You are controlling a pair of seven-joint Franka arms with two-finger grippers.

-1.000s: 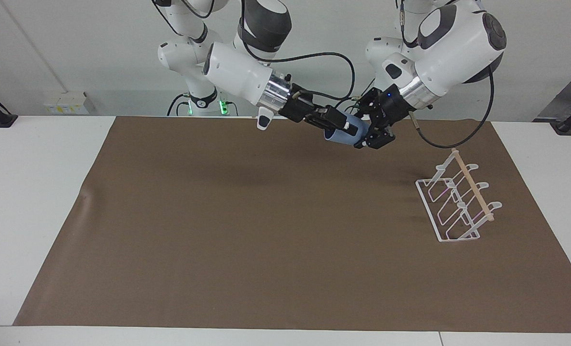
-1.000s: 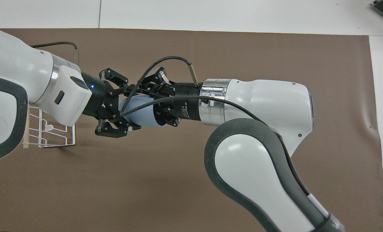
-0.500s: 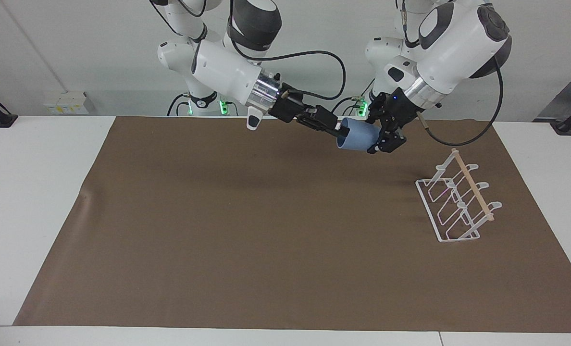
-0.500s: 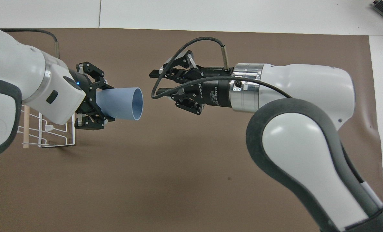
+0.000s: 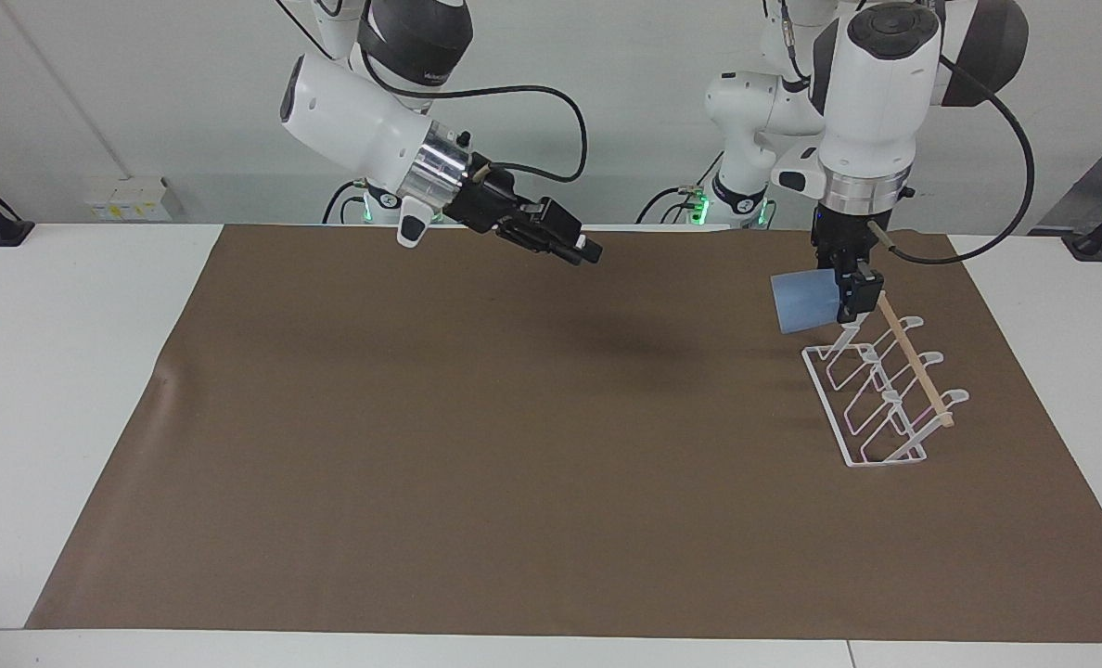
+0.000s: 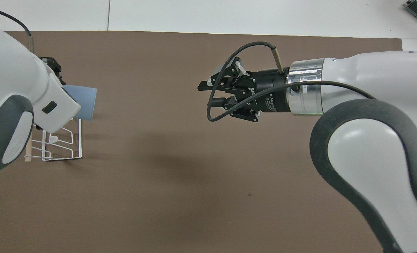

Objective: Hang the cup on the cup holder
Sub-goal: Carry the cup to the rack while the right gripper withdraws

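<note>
The light blue cup (image 5: 803, 301) hangs in the air on its side, mouth toward the middle of the table. My left gripper (image 5: 850, 289) points straight down and is shut on the cup's narrow end. The cup (image 6: 83, 102) is over the end of the white wire cup holder (image 5: 885, 399) that lies nearer to the robots, on the side away from its wooden dowel. In the overhead view the left wrist covers much of the cup holder (image 6: 63, 147). My right gripper (image 5: 581, 250) hovers open and holding nothing over the mat's middle, its two fingers apart in the overhead view (image 6: 207, 94).
A brown mat (image 5: 514, 464) covers most of the white table (image 5: 69, 371). The cup holder stands toward the left arm's end of the mat. A cable loops from each wrist.
The right gripper let go of the cup and drew back toward its own end. The left arm swung the cup away from the handover spot to above the cup holder.
</note>
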